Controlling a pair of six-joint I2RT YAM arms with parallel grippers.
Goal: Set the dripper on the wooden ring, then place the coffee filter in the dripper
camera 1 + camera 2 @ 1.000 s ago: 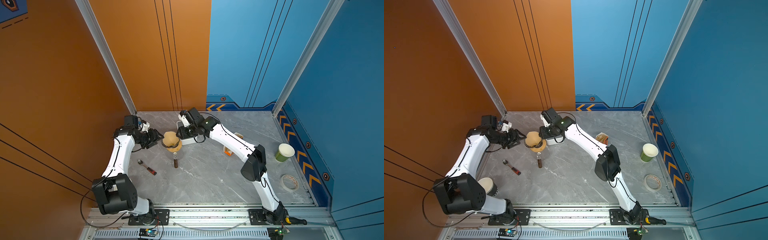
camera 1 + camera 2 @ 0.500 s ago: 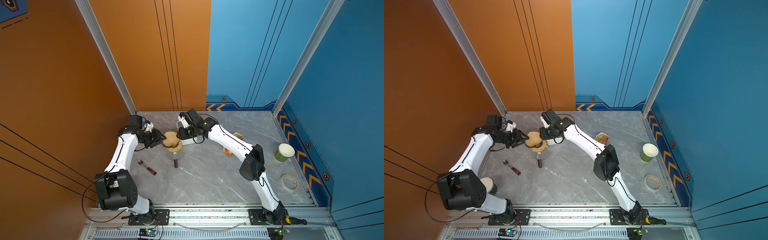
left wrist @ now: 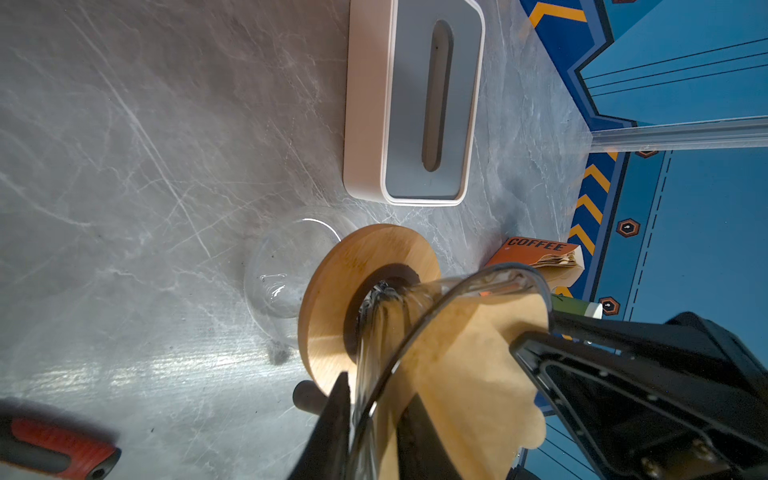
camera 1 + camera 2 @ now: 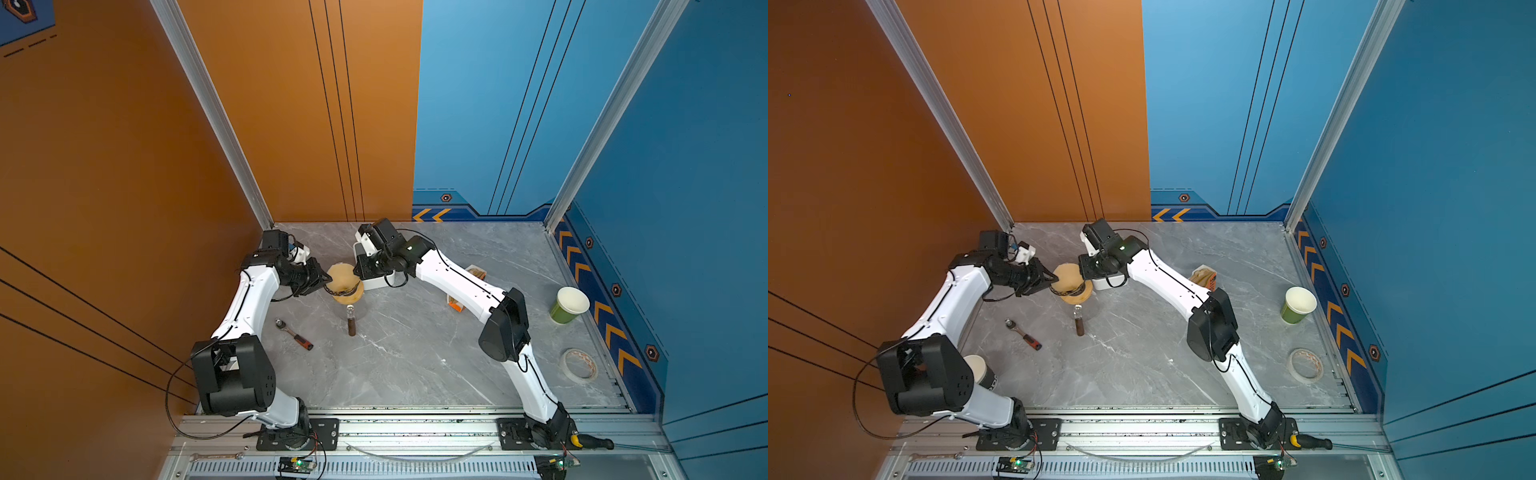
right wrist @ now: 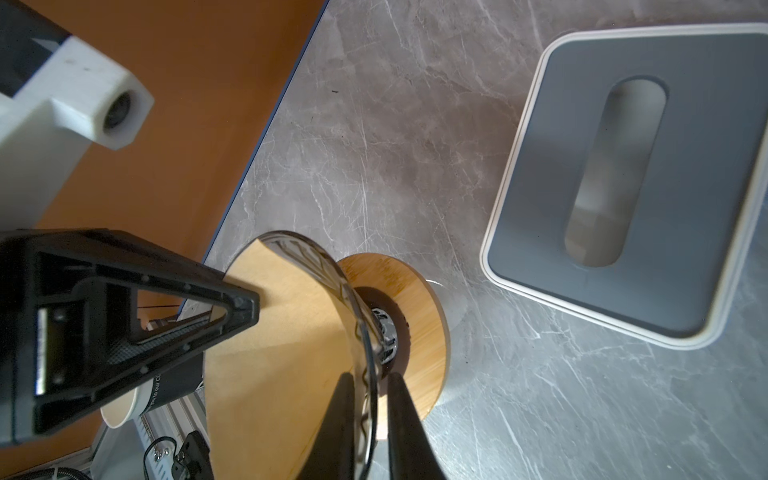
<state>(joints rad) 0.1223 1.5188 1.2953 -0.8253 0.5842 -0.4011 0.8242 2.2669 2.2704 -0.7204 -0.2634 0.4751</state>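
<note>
The dripper [image 3: 386, 332], a dark see-through ribbed cone, stands in the wooden ring [image 3: 332, 291] on the glass server [image 3: 282, 270]. The tan coffee filter [image 3: 469, 365] lies inside it, its edge above the rim. In both top views the coffee filter [image 4: 343, 276] [image 4: 1067, 277] sits between my grippers. My left gripper [image 3: 374, 432] [image 4: 326, 282] is closing on the rim, one finger outside the wall and one on the paper. My right gripper [image 5: 372, 424] [image 4: 357, 272] is closing on the opposite rim of the dripper [image 5: 353, 307] and the coffee filter [image 5: 282, 332] the same way.
A white box with a grey slotted lid [image 3: 411, 104] [image 5: 623, 187] stands just behind the server. An orange COFFEE carton [image 3: 536, 253], a red-handled ratchet [image 4: 294, 333], a green paper cup [image 4: 569, 305] and a tape roll [image 4: 579, 365] lie around. The server's brown handle [image 4: 351, 324] points toward the front.
My left gripper has shifted a little at the dripper, and the right one has edged in. Both pairs of jaws have narrowed onto the rim.
</note>
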